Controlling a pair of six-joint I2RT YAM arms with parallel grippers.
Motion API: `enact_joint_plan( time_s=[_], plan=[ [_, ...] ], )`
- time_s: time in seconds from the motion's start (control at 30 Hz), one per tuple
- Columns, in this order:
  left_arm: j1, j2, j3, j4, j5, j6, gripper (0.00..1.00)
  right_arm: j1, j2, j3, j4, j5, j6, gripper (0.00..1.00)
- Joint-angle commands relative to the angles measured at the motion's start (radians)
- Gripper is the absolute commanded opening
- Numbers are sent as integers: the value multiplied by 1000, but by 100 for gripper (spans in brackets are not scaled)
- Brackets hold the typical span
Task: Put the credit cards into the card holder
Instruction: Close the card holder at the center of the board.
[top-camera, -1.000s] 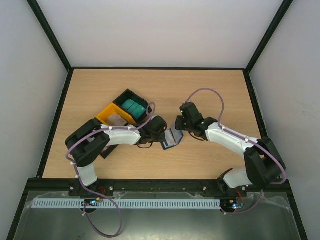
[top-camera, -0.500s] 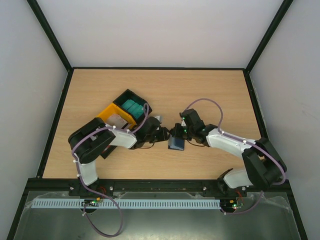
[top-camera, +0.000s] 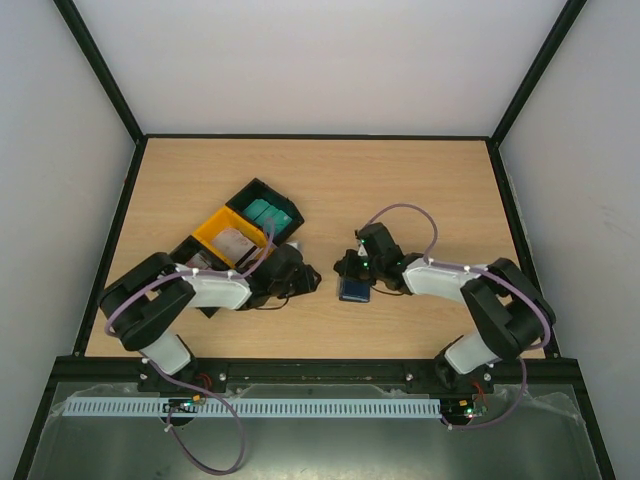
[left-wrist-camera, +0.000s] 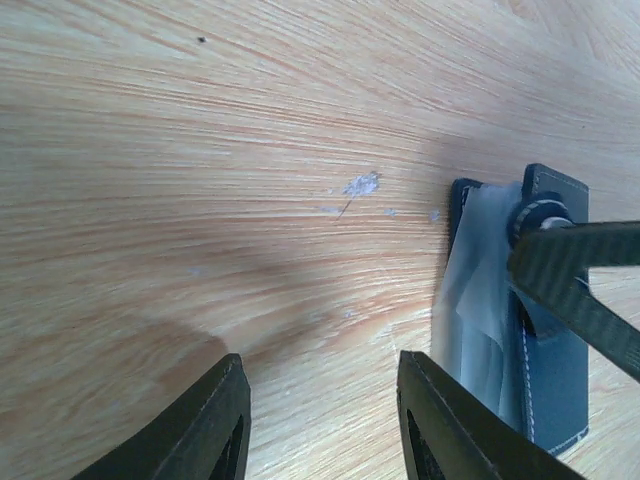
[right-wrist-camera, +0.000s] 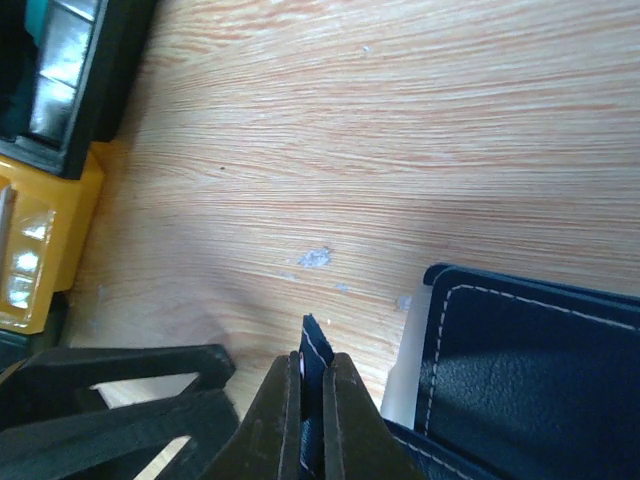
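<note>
- far left: black-and-yellow tray, with teal cards in its black end bin and pale cards in the yellow middle bin, none in either gripper.
- left gripper: spread wide and empty, low over the bare table, between tray and wallet, just left of the wallet.
- wallet: lying near the middle of the table between the two grippers, something pale at its left edge; cannot tell whether lining or a card.
- right gripper: pressed together on a thin navy flap of the wallet, seemingly pinning or lifting it to keep the pocket reachable.
- step in hand, as a judgement: wallet being steadied and opened, with a card to be fetched.
- next move calls for swinging the left gripper to the tray, pinching one thin card by its edge, then sliding it flat into a pocket without nudging the wallet.
</note>
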Motion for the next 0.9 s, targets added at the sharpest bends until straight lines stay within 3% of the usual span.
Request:
enact_joint_plan(
  time_s=[0.0,0.2,0.33,0.57,0.7,0.87],
  plan=[
    [-5,-36,-42,-26,26,29,43,6,66,-18,104,-27,50,2],
    [-29,-21,-78,184,208,46,57,6,74,-13,84,-8,59,8],
    [-28,11,-48,236,270,52,59,6,15,61,-56,70,-9,29],
    [-30,18,-3,184,258,77,59,-7,-196,68,-179,189,-66,58],
    [-43,13,9,183,242,77,59,-22,-302,28,-252,319,-53,61],
    [-72,13,60,150,223,113,60,-51,-373,-57,-315,379,11,56]
  ],
)
